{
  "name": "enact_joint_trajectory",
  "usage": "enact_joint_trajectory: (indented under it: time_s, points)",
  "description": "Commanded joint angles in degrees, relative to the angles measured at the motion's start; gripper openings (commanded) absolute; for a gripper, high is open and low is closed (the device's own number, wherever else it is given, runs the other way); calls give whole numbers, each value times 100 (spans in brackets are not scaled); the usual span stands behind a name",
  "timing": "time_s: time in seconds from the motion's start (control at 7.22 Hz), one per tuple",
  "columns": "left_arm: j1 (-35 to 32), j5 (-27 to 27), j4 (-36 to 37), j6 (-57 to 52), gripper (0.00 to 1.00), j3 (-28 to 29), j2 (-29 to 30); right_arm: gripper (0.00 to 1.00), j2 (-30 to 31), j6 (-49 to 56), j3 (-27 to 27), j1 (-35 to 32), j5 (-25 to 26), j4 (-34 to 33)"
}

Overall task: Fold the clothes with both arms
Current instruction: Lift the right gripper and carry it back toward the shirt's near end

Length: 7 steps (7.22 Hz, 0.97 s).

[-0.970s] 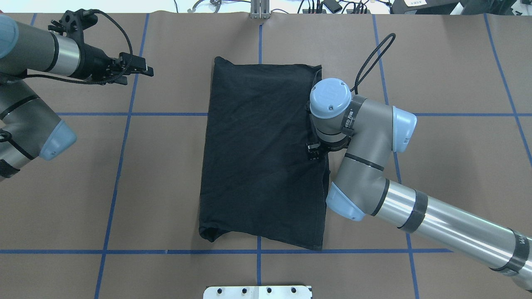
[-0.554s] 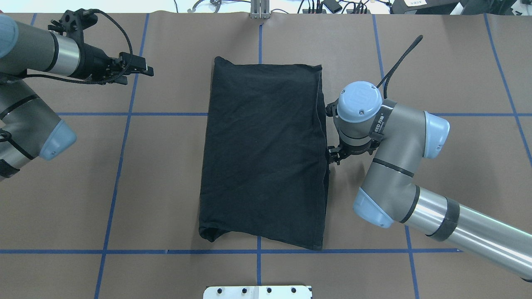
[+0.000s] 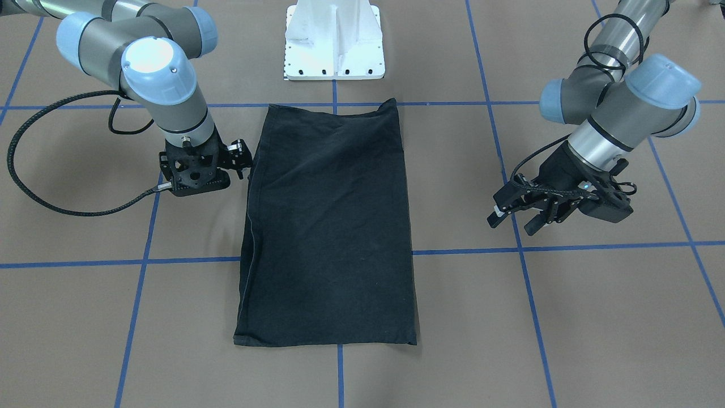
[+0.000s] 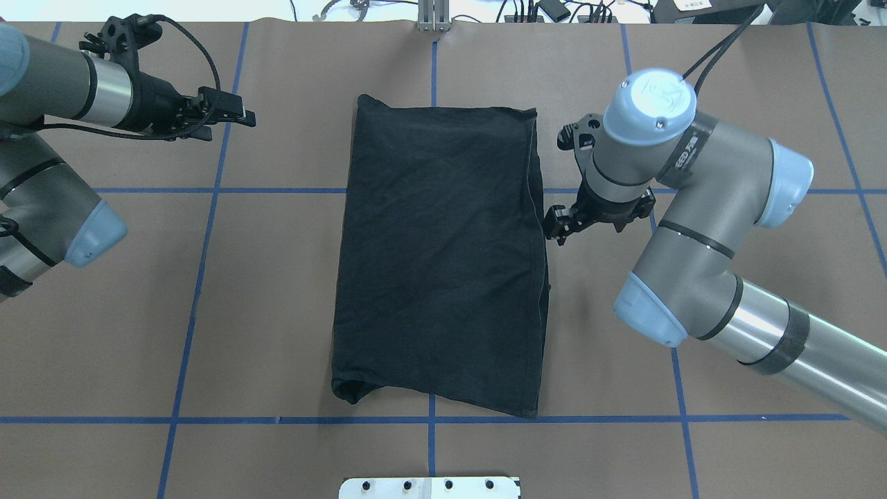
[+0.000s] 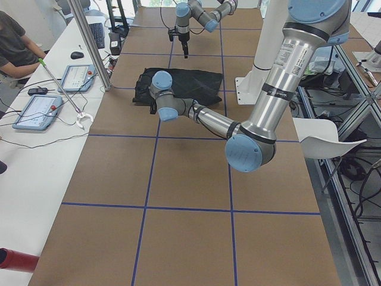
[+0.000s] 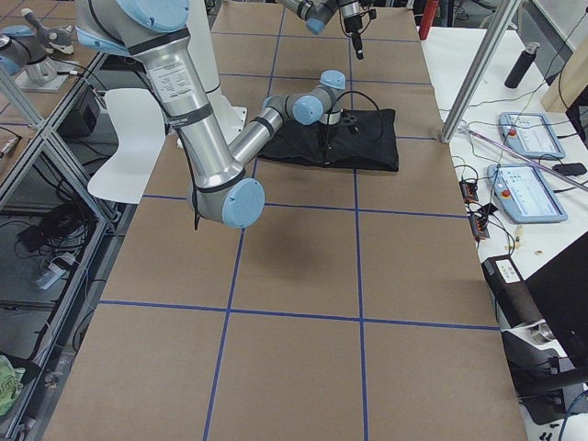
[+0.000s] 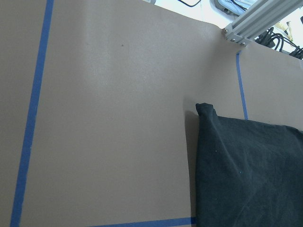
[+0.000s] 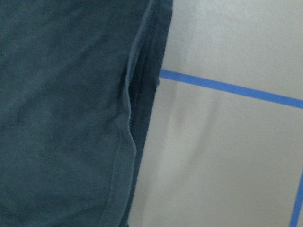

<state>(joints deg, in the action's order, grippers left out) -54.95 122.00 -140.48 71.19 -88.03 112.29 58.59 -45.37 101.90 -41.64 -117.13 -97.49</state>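
- One black T-shirt (image 4: 440, 256) lies folded into a long rectangle at the middle of your table (image 4: 277, 291), its length running near to far, with plain black cloth facing up.
- Its right edge shows stacked layers with a stitched hem, and its near left corner bulges in a small roll.
- The right gripper (image 4: 558, 227) points down just beside that right edge, a little far of the middle of its length. You cannot tell from these views whether its jaws are open or closed.
- The left gripper (image 3: 511, 224) hovers over bare table well left of the shirt, level with its far end. Its fingers are spread with nothing between them.
- Blue tape lines (image 4: 208, 190) divide the brown table cover into squares, and one runs under the shirt.
- The white pedestal base (image 3: 334, 39) stands at the near edge, in line with the shirt.
- A person (image 5: 15, 47) sits at the white bench beyond the far edge.
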Motion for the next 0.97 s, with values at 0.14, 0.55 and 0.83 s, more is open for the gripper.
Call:
enact_joint_trajectory:
  time_s: [0.14, 0.55, 0.83]
  points:
    - [-42, -62, 47, 0, 100, -48, 144, 100, -252, -481, -1019, -55, -196, 1588]
    - [-77, -37, 29, -9, 100, -274, 92, 100, -462, -1792, -1164, -29, -414, 2222]
    - [-68, -1, 12, 9, 100, -311, 22, 100, -384, -3707, -858, 269, -512, 2935]
